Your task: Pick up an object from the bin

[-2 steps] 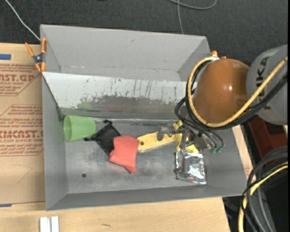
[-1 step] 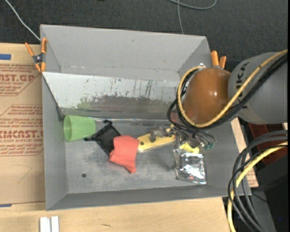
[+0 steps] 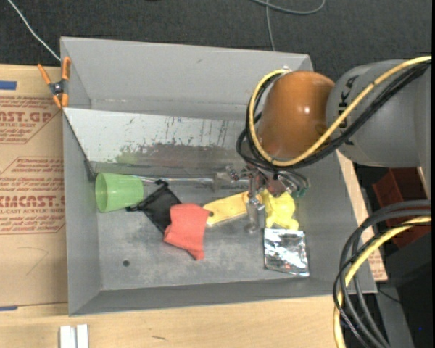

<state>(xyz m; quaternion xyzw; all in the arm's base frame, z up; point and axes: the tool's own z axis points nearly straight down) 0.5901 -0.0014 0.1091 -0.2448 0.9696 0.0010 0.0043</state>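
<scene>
1. Your tool (image 3: 256,220) sits low in the right half of the bin (image 3: 174,78). A flat yellow strip (image 3: 228,207) lies just to its left and a crumpled yellow lump (image 3: 281,210) just to its right. You can see nothing pinched in it. You cannot tell whether it is spread or pressed together, because the orange cover (image 3: 297,114) and cables hang over it.
2. The two yellow things lie very close at that spot. A close there could catch an edge of each, or only the strip's tip. A strip held by its tip would likely swing and slip out on the lift.
3. The lump looks soft, so it may squash and slide free rather than hold firm.
4. A foil packet (image 3: 285,251) lies just in front of the lump, and a sideways nudge could push it along. A red cloth (image 3: 186,229) seems to touch the strip's left end, so a rising strip may drag it.
5. The bin holds six loose things, all on its floor. Besides those four, a black piece (image 3: 156,205) lies beside the cloth.
6. A green cup (image 3: 119,192) lies on its side near the left wall, touching the black piece. You cannot tell whether anything is in it.
</scene>
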